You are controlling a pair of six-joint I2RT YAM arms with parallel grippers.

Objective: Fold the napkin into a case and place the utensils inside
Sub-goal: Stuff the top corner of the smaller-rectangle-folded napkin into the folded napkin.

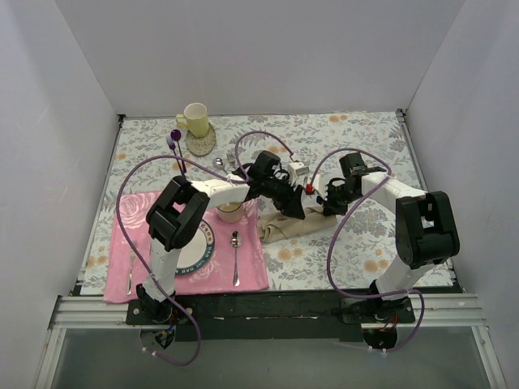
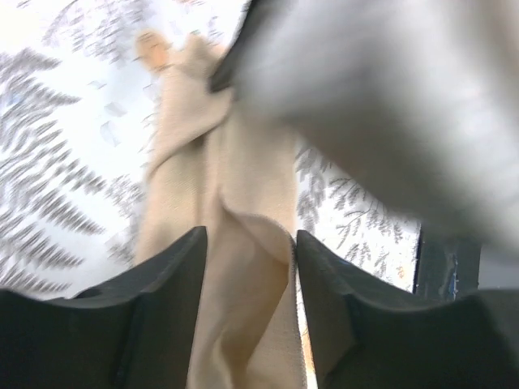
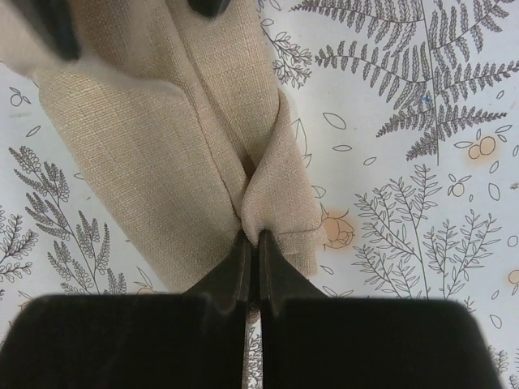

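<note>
The beige napkin (image 1: 285, 230) lies as a narrow folded strip on the grey floral tablecloth, between the two arms. My left gripper (image 1: 296, 212) hangs over its middle. In the left wrist view the left gripper (image 2: 250, 235) is open, its fingers (image 2: 162, 300) on either side of a raised fold of the napkin (image 2: 243, 186). My right gripper (image 3: 254, 237) is shut on the napkin (image 3: 138, 146), pinching a puckered fold near its end. The utensils lie on the pink placemat: a silver spoon (image 1: 235, 258) right of the plate and a silver fork (image 1: 130, 274) at the left.
A plate (image 1: 199, 251) sits on the pink placemat (image 1: 243, 271), with a small cup (image 1: 230, 212) at its far edge. At the back left stand a yellow mug (image 1: 195, 119) on a coaster and a purple-handled fork (image 1: 175, 144). White walls enclose the table.
</note>
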